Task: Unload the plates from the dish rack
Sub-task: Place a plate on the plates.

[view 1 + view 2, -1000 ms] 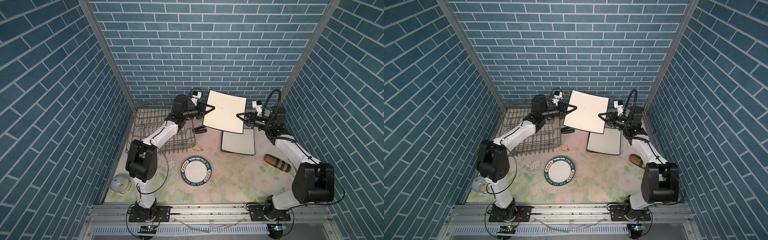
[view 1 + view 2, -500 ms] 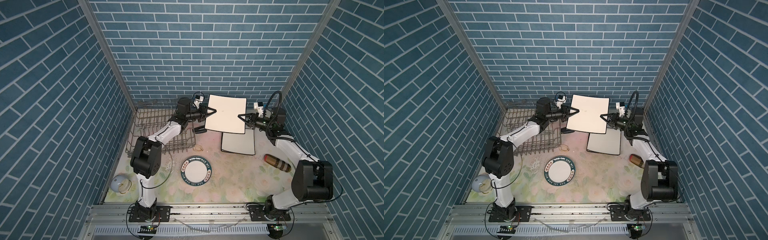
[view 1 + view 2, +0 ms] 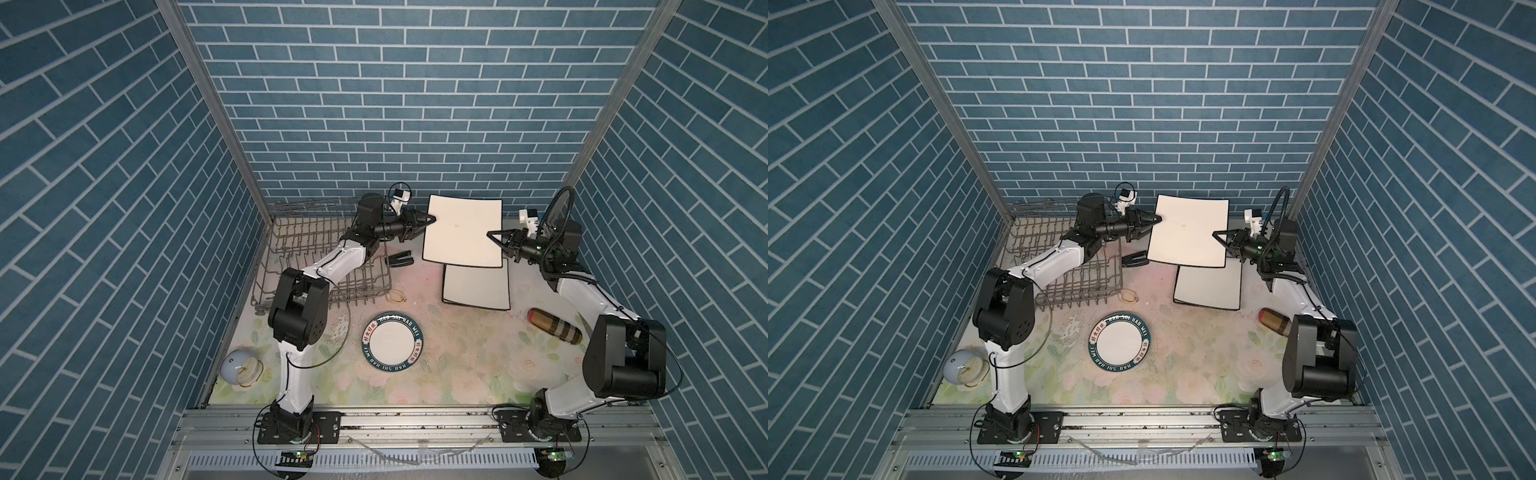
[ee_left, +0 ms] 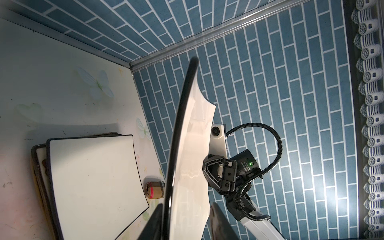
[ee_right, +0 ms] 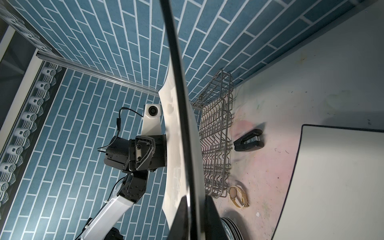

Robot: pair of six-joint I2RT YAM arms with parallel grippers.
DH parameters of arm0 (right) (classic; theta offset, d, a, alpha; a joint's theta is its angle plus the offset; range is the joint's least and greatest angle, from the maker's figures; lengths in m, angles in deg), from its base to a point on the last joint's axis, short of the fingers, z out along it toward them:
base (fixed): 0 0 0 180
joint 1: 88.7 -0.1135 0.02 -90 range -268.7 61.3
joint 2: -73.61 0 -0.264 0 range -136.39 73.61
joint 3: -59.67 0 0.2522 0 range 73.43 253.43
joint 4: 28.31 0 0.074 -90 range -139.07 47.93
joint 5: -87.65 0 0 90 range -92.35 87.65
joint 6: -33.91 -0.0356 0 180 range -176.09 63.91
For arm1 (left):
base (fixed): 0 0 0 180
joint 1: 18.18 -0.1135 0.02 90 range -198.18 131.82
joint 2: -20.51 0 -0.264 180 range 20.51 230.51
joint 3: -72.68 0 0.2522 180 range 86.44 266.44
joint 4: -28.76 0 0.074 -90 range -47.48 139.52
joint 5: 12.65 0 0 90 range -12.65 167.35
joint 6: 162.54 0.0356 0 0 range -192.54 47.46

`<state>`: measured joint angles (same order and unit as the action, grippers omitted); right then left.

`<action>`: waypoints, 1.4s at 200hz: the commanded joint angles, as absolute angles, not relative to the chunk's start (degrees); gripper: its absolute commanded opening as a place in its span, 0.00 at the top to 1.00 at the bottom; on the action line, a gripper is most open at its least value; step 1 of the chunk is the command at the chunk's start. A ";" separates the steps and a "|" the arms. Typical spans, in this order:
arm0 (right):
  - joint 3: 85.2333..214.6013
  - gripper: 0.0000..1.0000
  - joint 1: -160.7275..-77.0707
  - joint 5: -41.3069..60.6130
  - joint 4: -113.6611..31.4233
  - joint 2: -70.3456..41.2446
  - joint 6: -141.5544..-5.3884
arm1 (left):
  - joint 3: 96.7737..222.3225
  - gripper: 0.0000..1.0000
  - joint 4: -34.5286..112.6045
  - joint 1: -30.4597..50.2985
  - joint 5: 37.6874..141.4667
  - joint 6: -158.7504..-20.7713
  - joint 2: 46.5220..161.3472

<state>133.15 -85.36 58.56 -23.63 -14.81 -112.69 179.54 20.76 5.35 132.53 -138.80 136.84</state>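
Our left tool (image 3: 424, 226) has just parted its jaws at the edge of the square plate (image 3: 463, 228), while our right tool (image 3: 496, 241) stays clamped opposite. The plate hangs above the stack (image 3: 476, 289), clear of the dish rack (image 3: 316, 245); we judge the handover done

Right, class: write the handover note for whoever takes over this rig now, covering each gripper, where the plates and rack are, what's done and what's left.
Grippers: the left gripper straddles one edge of the square cream plate, which is raised in the air; whether it grips is unclear. The right gripper is shut on the opposite edge.
Things: the dish rack sits in the table's far left corner. No plate shows in it, though part is hidden.
Done: the stack of square plates lies below the raised plate, and the round teal-rimmed plate lies flat nearer the front.
Left: set the raised plate down, probably on the stack.
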 commanded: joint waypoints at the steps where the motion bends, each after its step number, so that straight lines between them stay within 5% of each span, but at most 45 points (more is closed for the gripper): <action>1: 131.00 1.00 -82.90 58.50 -20.26 -14.90 -112.15 | 182.85 0.62 16.06 4.22 135.56 -137.99 136.60; 280: 125.14 1.00 -73.65 64.06 -40.56 -24.15 -91.77 | 184.68 0.59 38.91 -0.12 136.40 -119.46 133.09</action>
<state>122.77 -74.04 58.10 -40.62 -23.94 -94.85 182.93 36.80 0.19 135.94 -121.80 135.46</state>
